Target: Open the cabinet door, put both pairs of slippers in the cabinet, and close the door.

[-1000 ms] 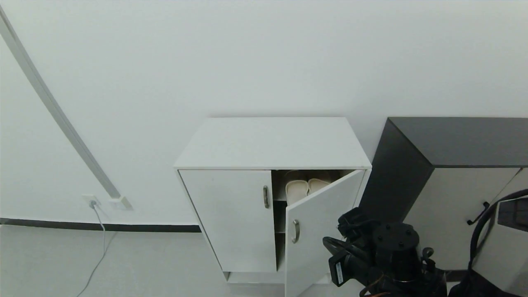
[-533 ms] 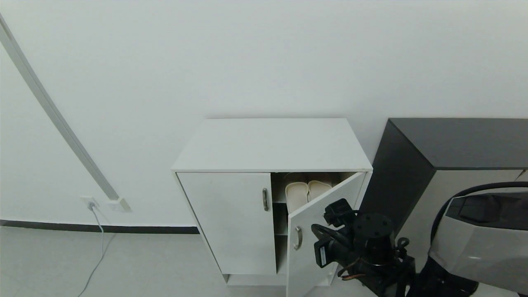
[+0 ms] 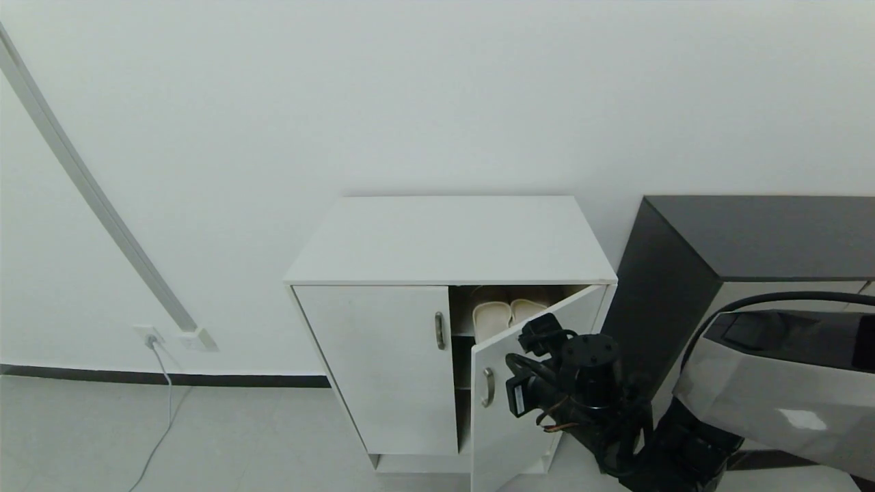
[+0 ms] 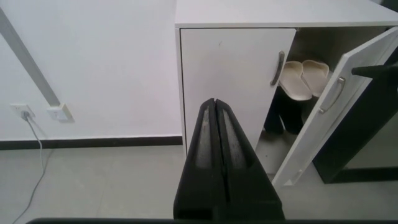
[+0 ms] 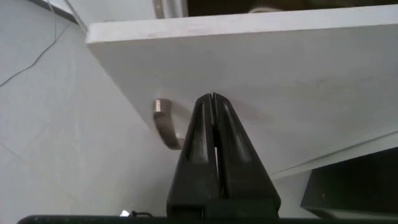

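The white cabinet [image 3: 451, 239] stands against the wall, its left door [image 3: 383, 369] closed and its right door [image 3: 495, 437] partly ajar. A cream pair of slippers [image 3: 492, 319] lies on the upper shelf inside, the same slippers [image 4: 303, 76] showing past the ajar door [image 4: 348, 106]. Darker shapes sit on the shelf below; I cannot tell what they are. My right gripper [image 5: 214, 99] is shut, its tips against the door's outer face beside the metal handle [image 5: 163, 121]. My left gripper [image 4: 214, 106] is shut on nothing, held back in front of the left door.
A dark cabinet [image 3: 752, 232] stands directly right of the white one, close behind the ajar door. A wall socket with a cable [image 3: 152, 335] and a slanting grey conduit [image 3: 89, 184] are at the left. Open floor [image 3: 205, 437] lies left of the cabinet.
My right arm has moved forward and left against the right door, which has swung a little towards shut. The head view shifted slightly at first.
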Motion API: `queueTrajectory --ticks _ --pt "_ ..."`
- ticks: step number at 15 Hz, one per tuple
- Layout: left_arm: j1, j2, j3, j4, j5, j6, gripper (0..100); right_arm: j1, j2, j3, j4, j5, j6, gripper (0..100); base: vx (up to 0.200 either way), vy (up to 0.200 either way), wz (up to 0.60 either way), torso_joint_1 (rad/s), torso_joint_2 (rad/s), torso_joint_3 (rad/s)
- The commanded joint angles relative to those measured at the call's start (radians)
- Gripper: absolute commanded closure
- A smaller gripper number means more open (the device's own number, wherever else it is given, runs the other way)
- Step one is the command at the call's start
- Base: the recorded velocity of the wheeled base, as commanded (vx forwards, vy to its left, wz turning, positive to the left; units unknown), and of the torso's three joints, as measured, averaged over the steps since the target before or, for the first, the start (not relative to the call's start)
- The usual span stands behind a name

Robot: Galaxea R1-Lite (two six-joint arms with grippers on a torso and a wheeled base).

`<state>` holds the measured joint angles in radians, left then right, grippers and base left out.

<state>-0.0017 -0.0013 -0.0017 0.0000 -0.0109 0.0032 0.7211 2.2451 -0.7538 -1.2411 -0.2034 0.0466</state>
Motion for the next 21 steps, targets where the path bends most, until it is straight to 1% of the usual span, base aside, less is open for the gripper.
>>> queueTrajectory --ticks 1,5,7,14,21 --pt "0.0 0.001 0.0 0.0 0.0 0.0 100 -0.014 0.011 -0.033 0.008 0.009 -0.001 100 0.0 0.0 0.0 0.0 0.0 0.0" --pt "0.0 0.001 0.0 0.0 0.0 0.0 100 -0.029 0.039 -0.056 0.023 0.021 0.001 100 0.0 0.0 0.0 0.0 0.0 0.0" --pt "0.0 0.001 0.0 0.0 0.0 0.0 100 -0.029 0.065 -0.113 0.032 0.021 0.001 100 0.0 0.0 0.0 0.0 0.0 0.0" --pt "0.0 0.001 0.0 0.0 0.0 0.0 100 -0.043 0.073 -0.217 0.13 0.022 0.001 100 0.0 0.0 0.0 0.0 0.0 0.0" --pt "0.0 0.001 0.0 0.0 0.0 0.0 100 -0.063 0.129 -0.332 0.184 0.022 0.001 100 0.0 0.0 0.0 0.0 0.0 0.0"
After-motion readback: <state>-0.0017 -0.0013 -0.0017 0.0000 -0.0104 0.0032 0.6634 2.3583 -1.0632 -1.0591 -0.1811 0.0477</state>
